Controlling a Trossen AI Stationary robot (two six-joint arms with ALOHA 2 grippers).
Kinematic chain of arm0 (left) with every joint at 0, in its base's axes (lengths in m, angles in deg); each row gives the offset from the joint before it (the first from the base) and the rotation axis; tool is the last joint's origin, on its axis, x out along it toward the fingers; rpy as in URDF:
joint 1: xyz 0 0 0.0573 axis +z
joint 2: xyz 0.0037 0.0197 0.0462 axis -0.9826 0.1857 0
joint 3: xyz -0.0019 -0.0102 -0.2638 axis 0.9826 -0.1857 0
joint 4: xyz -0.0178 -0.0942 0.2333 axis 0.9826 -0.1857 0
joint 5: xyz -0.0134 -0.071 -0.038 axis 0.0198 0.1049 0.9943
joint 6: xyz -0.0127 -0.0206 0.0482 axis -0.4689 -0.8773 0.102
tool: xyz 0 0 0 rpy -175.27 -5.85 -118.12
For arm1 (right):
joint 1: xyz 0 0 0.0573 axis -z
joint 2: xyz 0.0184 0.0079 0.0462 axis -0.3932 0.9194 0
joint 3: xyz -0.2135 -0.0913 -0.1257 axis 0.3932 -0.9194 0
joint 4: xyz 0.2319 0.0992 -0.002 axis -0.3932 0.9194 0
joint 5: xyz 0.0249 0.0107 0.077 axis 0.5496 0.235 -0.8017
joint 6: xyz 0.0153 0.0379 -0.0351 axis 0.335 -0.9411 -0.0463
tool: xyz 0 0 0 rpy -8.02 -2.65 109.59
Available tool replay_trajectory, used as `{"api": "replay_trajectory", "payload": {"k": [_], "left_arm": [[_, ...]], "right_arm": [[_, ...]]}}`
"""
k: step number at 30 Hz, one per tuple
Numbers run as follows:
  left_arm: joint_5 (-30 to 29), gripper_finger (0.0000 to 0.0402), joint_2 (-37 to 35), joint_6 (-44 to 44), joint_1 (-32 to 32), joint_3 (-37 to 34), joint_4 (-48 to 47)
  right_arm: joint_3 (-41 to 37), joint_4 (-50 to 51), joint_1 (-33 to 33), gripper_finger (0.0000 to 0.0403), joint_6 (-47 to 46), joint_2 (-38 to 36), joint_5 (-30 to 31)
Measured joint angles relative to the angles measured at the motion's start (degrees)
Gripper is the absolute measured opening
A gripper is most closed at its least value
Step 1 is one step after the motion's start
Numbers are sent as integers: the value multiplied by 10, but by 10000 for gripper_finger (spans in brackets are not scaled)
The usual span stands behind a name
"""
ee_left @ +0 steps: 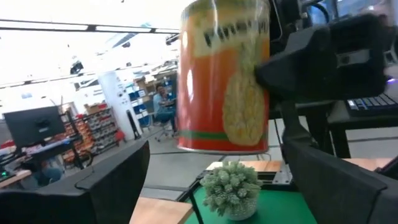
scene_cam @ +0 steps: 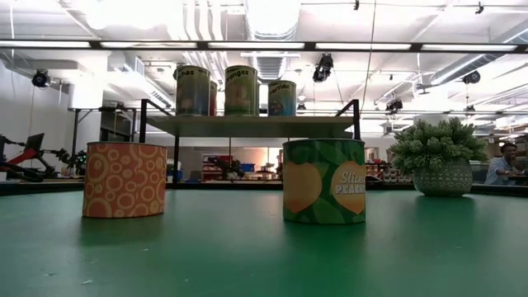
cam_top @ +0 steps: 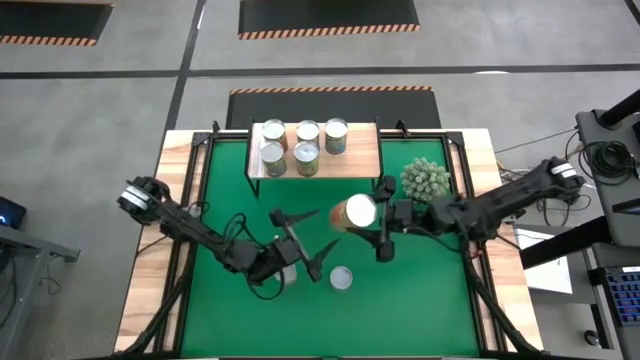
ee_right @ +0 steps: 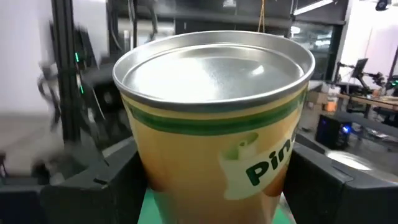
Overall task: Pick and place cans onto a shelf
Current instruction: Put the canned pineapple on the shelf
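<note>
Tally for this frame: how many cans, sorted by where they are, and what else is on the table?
cans on the shelf: 5
cans standing on the green mat: 2
can held up in the right gripper: 1
shelf: 1
spiky plant: 1
Total: 8 cans, 10 things in all.

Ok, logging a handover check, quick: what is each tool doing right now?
Left tool: open, holding nothing, just short of the can.
Right tool: closed on the orange pineapple-label can with the silver top, held above the green mat.
</note>
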Motion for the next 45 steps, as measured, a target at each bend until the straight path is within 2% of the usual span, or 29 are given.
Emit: {"api": "replay_trajectory", "payload": {"k": [3,7,11,15,17,21,25,28,31,37,45], "left_arm": [[-33,361,-11,27,-20,6,0],[-36,361,-37,53,-55,11,-53],[11,361,-82,-28,-82,21,-214],[111,361,-127,-140,-97,52,-453],[143,361,-144,-182,-98,70,-550],[136,361,-158,-216,-96,83,-642],[98,362,-169,-190,-97,75,-639],[59,362,-172,-168,-95,72,-647],[55,362,-177,-153,-85,68,-654],[53,362,-177,-132,-62,62,-666],[25,362,-178,-127,-38,61,-713]], "right_arm": [[33,131,4,282,7,-50,1],[95,293,24,282,-6,-82,4],[138,410,44,282,-5,-80,5],[138,431,69,282,13,-79,-12],[128,449,92,282,14,-80,-35],[100,480,160,282,4,-80,-82],[73,471,248,282,-1,-80,-187],[47,413,306,282,7,-74,-259],[12,330,344,282,21,-58,-301],[-46,176,391,282,22,4,-324],[-30,142,419,282,24,95,-313]]}}
